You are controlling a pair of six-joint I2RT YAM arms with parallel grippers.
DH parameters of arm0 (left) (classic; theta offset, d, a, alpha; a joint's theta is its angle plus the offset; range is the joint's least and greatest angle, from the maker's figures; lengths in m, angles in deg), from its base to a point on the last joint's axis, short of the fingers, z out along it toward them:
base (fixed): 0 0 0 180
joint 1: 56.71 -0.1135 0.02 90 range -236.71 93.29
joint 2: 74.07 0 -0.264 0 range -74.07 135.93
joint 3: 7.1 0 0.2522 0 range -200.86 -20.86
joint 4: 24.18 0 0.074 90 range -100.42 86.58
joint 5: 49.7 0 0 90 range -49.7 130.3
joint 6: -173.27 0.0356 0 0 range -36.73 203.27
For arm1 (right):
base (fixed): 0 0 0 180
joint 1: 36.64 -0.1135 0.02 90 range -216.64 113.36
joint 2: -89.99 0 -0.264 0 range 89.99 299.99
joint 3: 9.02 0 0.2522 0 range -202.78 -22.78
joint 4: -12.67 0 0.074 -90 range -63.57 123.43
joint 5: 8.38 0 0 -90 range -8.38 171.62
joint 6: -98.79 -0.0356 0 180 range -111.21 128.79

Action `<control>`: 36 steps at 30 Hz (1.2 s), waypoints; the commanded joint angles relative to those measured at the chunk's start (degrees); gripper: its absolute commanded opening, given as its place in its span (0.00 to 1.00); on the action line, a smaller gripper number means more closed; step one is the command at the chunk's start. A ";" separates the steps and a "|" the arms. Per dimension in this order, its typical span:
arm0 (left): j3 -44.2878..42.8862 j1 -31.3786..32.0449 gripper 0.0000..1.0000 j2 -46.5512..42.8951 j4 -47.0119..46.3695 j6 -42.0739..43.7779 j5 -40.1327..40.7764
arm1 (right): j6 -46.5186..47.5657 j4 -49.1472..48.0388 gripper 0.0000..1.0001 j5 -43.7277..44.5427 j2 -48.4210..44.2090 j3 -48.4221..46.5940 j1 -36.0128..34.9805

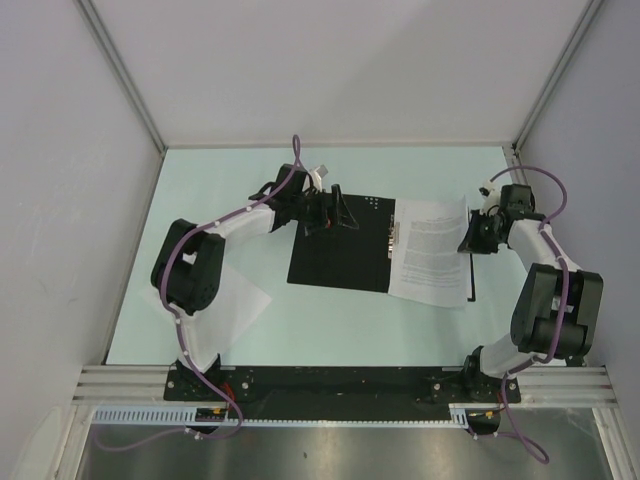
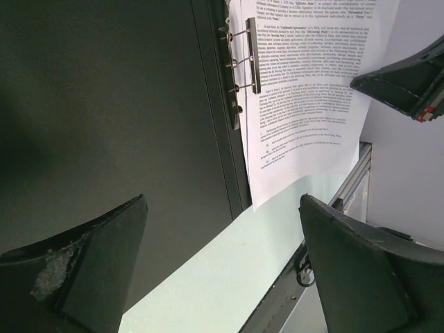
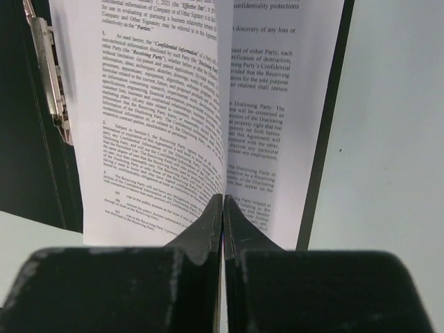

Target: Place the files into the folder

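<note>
Printed files [image 1: 430, 250] on open folder [image 1: 338, 262]

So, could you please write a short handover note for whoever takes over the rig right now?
Left gripper: open, empty, over the left half of the flat rectangular folder, which lies open, black inside up.
Right gripper: shut, apparently pinching the right edge of the top printed white paper sheet, which bows upward.
Done: printed sheets lie on the folder's right half, beside the metal spine clip.
Left: one loose white sheet lies on the pale green table by the left arm. It likely needs bringing in, then the folder closed.
</note>
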 commanded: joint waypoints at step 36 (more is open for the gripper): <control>0.62 -0.04 0.96 -0.03 -2.44 -1.19 -1.88 | 5.32 -4.13 0.43 6.47 8.18 -8.97 -5.56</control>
